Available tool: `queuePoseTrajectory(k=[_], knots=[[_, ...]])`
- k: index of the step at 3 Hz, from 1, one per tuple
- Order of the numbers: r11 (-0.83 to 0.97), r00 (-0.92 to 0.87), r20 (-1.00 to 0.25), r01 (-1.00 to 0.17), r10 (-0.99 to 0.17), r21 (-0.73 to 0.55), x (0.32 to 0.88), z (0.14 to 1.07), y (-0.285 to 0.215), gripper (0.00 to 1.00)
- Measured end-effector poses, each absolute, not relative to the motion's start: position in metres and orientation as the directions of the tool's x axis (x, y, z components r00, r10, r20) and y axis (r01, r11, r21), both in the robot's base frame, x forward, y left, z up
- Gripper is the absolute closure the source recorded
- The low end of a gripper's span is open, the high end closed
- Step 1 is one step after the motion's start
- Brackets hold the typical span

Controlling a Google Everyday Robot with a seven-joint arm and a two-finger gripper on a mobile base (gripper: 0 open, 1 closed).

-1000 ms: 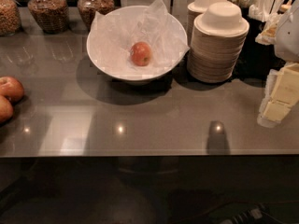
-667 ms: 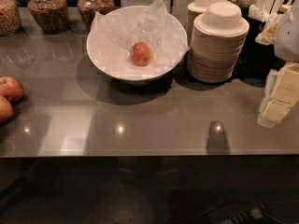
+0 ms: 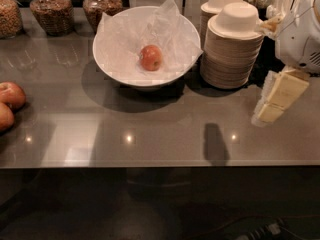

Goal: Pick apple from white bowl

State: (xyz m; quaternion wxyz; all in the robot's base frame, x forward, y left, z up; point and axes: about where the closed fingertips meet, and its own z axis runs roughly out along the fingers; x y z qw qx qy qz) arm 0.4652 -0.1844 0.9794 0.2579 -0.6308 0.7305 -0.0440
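Red-orange apple (image 3: 151,57) rests in white bowl (image 3: 150,80) near far edge of counter (image 3: 150,129); gripper (image 3: 277,98) hangs at right edge, well apart, fully open.

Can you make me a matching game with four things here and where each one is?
Things: 1 apple; 2 pair of red apples; 3 stacks of small bowls; 4 tool.
Places: A left edge of the table; B far right, over the table; C in the white bowl; D right of the white bowl.
Pairs: 1-C; 2-A; 3-D; 4-B.
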Motion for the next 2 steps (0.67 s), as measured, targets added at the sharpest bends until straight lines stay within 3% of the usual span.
queuePoseTrajectory(k=[2], knots=[[0.119,0.197,-0.425,-0.784,-0.883,-0.609,0.529,1.009,-0.125,0.0]])
